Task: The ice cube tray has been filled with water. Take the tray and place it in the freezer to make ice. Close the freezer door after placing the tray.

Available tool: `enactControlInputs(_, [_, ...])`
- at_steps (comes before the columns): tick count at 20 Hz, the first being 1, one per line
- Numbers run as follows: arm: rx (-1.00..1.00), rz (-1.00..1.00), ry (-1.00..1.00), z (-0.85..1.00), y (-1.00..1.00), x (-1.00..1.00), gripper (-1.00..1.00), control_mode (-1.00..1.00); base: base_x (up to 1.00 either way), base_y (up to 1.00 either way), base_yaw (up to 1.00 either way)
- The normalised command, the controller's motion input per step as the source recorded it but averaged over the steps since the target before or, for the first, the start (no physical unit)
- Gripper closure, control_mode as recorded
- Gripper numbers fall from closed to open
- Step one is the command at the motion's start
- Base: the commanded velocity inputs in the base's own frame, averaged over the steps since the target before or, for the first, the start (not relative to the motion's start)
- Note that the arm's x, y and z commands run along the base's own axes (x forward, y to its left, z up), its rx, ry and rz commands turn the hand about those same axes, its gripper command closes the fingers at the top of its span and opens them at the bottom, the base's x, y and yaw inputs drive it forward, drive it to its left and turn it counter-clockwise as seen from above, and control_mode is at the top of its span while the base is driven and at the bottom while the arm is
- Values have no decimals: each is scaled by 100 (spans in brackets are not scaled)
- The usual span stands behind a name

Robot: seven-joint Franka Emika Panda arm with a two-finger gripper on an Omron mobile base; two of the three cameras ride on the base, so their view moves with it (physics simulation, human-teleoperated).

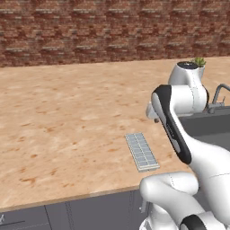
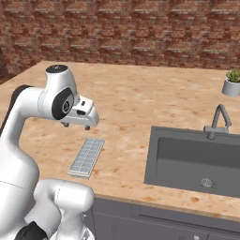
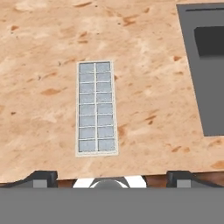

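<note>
The ice cube tray [image 1: 142, 151] lies flat on the wooden counter near its front edge, a pale grid of small cells in two columns. It also shows in the right base view [image 2: 86, 157] and in the middle of the hand view [image 3: 97, 108]. My gripper [image 2: 76, 126] hangs above the counter, just behind the tray and apart from it, pointing down. In the hand view the gripper [image 3: 111, 178] is open, its fingertips [image 3: 40, 177] set wide at the bottom with nothing between them. The freezer and the freezer door are out of view.
A dark sink [image 2: 197, 159] with a grey faucet [image 2: 218, 119] is set into the counter to the right of the tray. A small potted plant [image 2: 232, 84] stands behind it. A brick wall [image 1: 90, 27] closes the back. Bare counter [image 1: 67, 117] stretches left.
</note>
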Motion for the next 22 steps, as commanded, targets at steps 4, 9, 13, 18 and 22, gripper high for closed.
enactControlInputs(4, [0, 0, 0, -13, -12, -17, -100, -100, 0, 0, 0])
enactControlInputs(9, [0, 0, -5, 0, -6, -27, -100, -100, 0, 0, 0])
enactControlInputs(13, [12, 0, -1, -11, -22, -13, -100, -100, 0, 0, 0])
enactControlInputs(18, [1, 0, 0, -22, 0, 1, -100, -100, 0, 0, 0])
enactControlInputs(22, [0, -5, 0, -32, 0, 9, -100, -100, 0, 0, 0])
